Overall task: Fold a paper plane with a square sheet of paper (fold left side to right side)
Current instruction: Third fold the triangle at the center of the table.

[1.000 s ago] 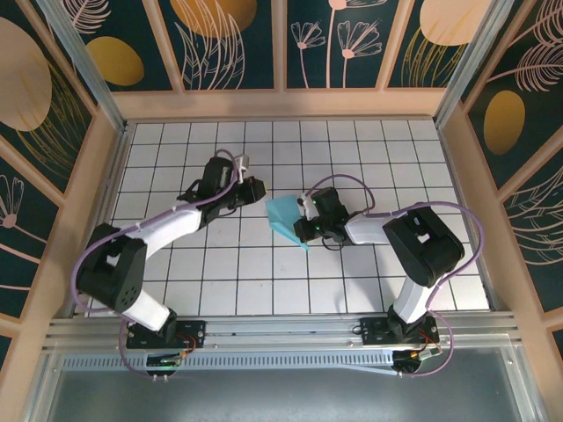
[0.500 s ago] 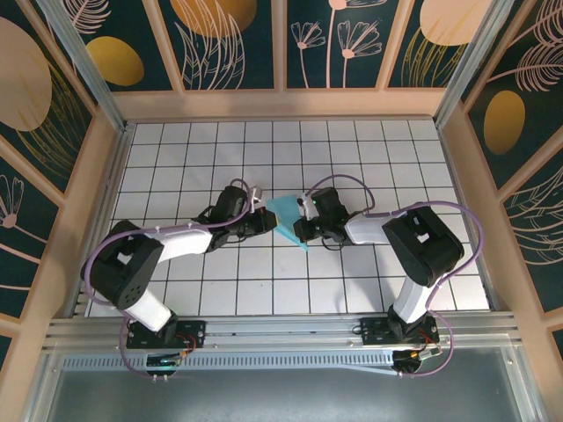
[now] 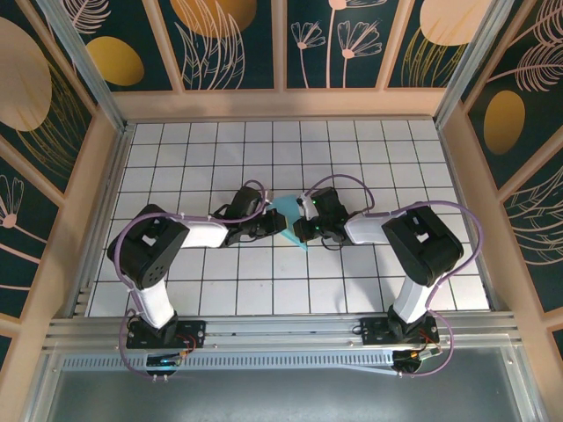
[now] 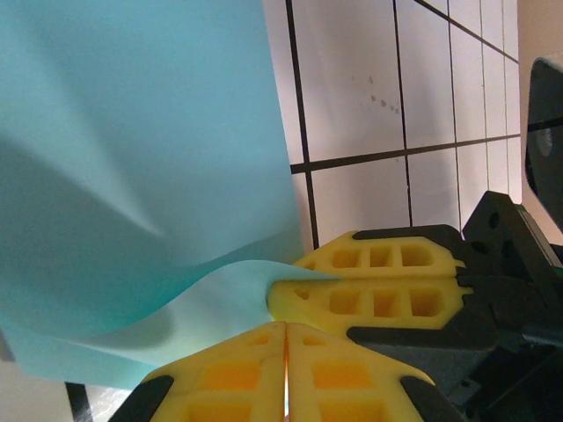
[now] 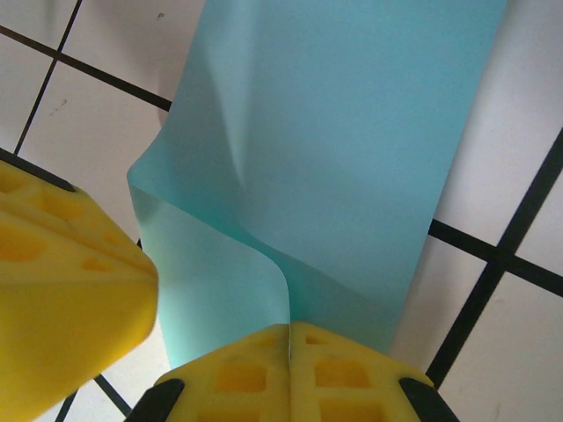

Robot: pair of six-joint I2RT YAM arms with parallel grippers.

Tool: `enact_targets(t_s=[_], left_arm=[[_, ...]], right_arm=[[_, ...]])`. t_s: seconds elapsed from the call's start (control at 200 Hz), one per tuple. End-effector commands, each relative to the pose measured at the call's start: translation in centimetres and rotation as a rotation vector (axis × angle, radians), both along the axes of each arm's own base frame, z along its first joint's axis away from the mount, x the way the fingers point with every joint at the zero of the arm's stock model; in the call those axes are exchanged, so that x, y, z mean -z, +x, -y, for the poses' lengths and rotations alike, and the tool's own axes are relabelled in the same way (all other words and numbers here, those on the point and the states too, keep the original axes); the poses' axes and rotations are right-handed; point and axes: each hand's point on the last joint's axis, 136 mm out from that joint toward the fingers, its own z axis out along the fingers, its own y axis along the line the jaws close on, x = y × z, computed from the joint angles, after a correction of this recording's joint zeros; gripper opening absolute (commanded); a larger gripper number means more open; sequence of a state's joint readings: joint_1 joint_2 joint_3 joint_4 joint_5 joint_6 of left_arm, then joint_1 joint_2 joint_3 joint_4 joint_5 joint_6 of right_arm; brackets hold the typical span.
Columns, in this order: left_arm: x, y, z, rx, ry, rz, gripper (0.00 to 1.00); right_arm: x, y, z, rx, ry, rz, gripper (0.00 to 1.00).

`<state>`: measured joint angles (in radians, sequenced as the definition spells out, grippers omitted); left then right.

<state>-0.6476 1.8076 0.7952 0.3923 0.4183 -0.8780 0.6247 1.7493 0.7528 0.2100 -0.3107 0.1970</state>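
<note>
Now that shut left fingers [image 4: 281, 356] have reached the paper [image 4: 132, 132], right fingers [image 5: 286, 356] pinch it.

- Near the worktop's middle, top view: square sheet of paper [image 3: 288, 211] lies mostly under the left gripper [image 3: 274, 225] and right gripper [image 3: 303, 230]. Only a small turquoise patch shows and the outline can't be traced.
- Left wrist view: sheet runs off top and left edges. Own fingers [image 4: 229, 378] are cut by the bottom edge.
- Right wrist view: sheet is cropped at the top, its lower edge lost between own fingers [image 5: 343, 369].
- Left gripper's finger [image 5: 62, 290] is blurred and cropped at the left edge.
- Can't tell whether the left pads pinch paper.
</note>
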Motion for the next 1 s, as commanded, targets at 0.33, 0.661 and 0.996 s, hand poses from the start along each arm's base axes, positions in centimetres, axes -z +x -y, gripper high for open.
enact_targets(t_s=[0.33, 0.661, 0.996], left_arm=[[1.5, 0.0, 0.9, 0.007, 0.017, -0.050, 0.11], [2.5, -0.4, 0.2, -0.004, 0.052, -0.072, 0.11], [4.0, -0.9, -0.3, -0.008, 0.080, -0.095, 0.12]], right_arm=[[3.4, -2.1, 1.5, -0.003, -0.109, -0.103, 0.04], [3.5, -2.0, 1.5, -0.004, -0.116, -0.101, 0.04], [3.5, -1.9, 1.6, 0.002, -0.119, -0.100, 0.04]])
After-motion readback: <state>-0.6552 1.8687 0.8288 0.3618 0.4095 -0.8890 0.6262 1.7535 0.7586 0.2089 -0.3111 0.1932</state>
